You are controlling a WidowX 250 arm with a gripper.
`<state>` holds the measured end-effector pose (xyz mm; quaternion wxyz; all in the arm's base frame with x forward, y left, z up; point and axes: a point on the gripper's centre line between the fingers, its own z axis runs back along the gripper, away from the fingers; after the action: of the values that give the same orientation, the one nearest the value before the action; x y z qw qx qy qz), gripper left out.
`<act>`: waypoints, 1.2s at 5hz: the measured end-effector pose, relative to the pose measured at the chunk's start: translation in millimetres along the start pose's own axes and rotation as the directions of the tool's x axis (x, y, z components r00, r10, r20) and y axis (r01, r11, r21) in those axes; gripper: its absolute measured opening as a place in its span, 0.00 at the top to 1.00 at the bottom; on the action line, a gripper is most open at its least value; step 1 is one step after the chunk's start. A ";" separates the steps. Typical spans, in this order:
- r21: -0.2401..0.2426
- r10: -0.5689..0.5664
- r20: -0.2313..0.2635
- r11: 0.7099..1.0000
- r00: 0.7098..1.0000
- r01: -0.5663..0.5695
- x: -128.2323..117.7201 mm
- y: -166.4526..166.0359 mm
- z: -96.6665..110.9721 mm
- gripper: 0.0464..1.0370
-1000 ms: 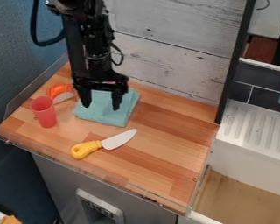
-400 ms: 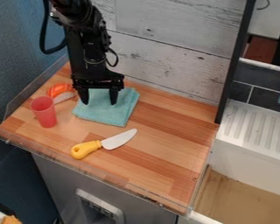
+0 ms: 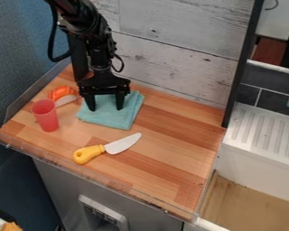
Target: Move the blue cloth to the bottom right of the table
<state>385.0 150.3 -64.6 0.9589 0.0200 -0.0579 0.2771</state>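
Note:
The black gripper (image 3: 106,108) hangs over the back left part of the table (image 3: 171,158), its two fingers spread apart and pointing down. Under it the folded blue cloth (image 3: 118,119) lies flat. The fingertips are at the cloth's left and middle, with cloth visible between them; whether they touch it I cannot tell.
A red cup (image 3: 45,116) stands left of the cloth, with an orange-and-white toy (image 3: 62,94) behind it. A knife with a yellow handle (image 3: 88,154) lies in front of the cloth. A low clear rim (image 3: 99,175) borders the front edge, and a wall rises behind.
The gripper shifted slightly left, then a little back to the right and slightly lower, staying above the cloth. The cloth looks nearly unchanged.

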 end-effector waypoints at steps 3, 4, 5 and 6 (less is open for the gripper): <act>-0.053 -0.102 -0.011 0.993 0.995 0.101 -27.5 -50.9 0.0 0.04; -0.077 -0.211 -0.023 0.975 0.977 0.209 -54.1 -91.4 3.0 0.04; -0.096 -0.260 -0.022 0.962 0.965 0.256 -64.0 -112.0 4.7 0.04; -0.115 -0.311 -0.022 0.945 0.950 0.306 -75.6 -133.9 6.3 0.04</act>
<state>392.4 -3.3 -68.4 0.9910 -0.0295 -0.0499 0.1204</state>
